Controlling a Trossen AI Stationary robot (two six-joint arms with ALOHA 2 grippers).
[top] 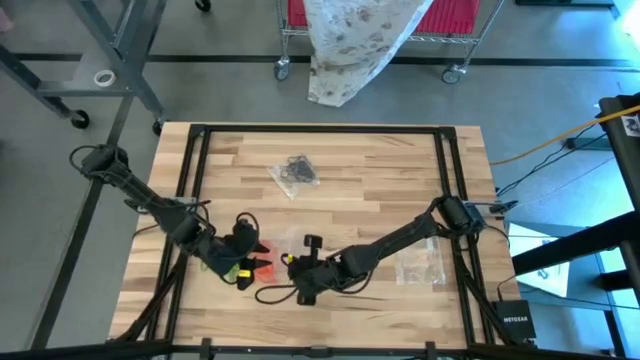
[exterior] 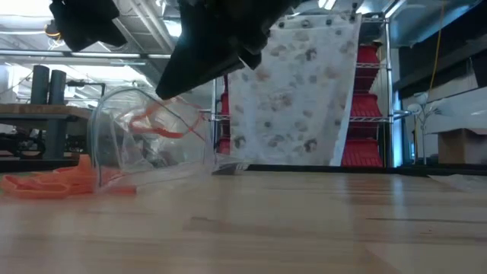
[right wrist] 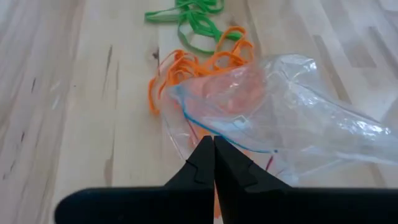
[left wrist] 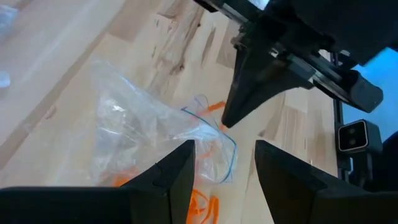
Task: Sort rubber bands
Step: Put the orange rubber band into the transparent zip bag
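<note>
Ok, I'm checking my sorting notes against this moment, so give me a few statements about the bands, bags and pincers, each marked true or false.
1. The right pincer is shut. True.
2. The orange rubber bands lie on the wooden table beside the mouth of a clear bag. True.
3. The green rubber bands are inside that clear bag. False: they lie loose on the table beyond the orange ones.
4. The left pincer is clamped shut. False: its fingers stand apart.
5. A bag of black rubber bands lies farther up the table, apart from both arms. True.
</note>
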